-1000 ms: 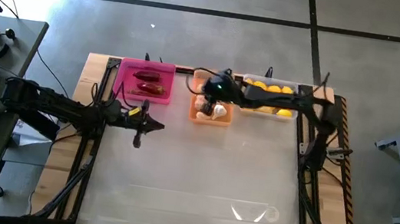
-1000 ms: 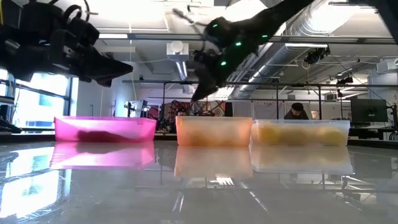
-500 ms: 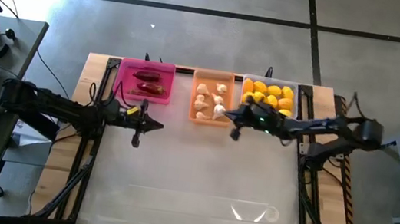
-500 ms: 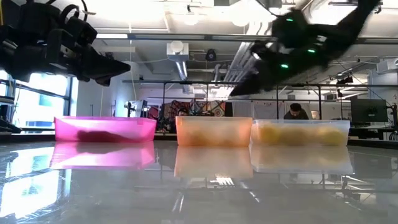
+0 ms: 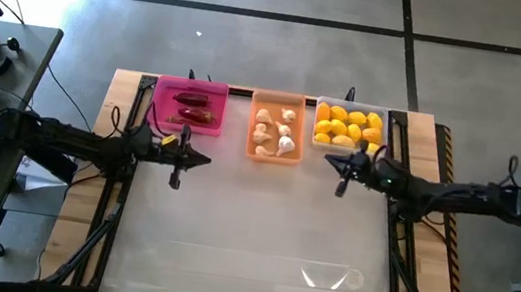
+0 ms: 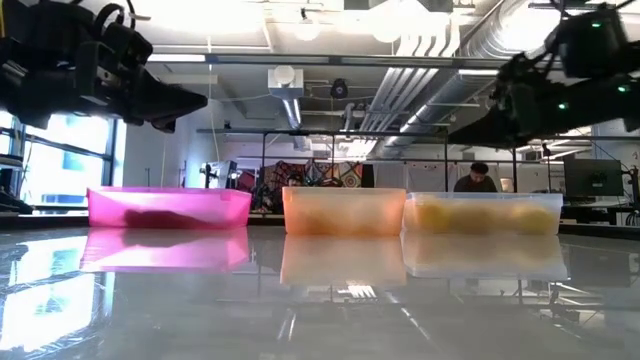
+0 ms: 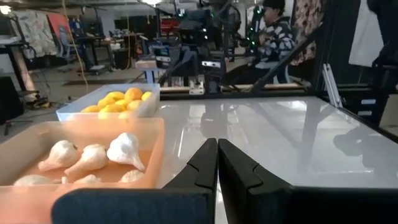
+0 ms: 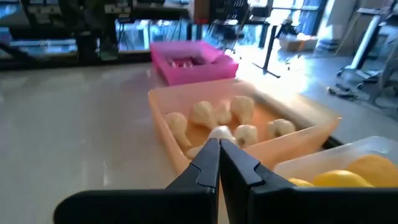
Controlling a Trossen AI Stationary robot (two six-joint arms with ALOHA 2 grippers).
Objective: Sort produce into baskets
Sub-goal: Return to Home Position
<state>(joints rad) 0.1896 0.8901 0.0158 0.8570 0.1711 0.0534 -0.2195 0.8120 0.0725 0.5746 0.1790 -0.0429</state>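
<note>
While both arms reach in from their own sides over the white table [image 5: 250,225], the produce lies sorted in three baskets lined up side by side along the table's far edge. The pink basket [image 6: 168,208] holds dark red chili peppers [image 5: 195,107]. The orange basket [image 6: 343,212] in the middle holds whitish garlic bulbs [image 5: 275,133], and the clear basket [image 6: 483,213] holds yellow-orange lemons [image 5: 349,127]. The left gripper [image 7: 217,143] hovers in front of the pink basket, near its corner beside the orange one, its fingers pressed together with nothing between them. The right gripper [image 8: 219,144] hovers in front of the clear basket, near its corner beside the orange one, its fingers likewise closed and empty. The two grippers point toward each other. Only reflected light shows near the front edge, well apart from the baskets
</note>
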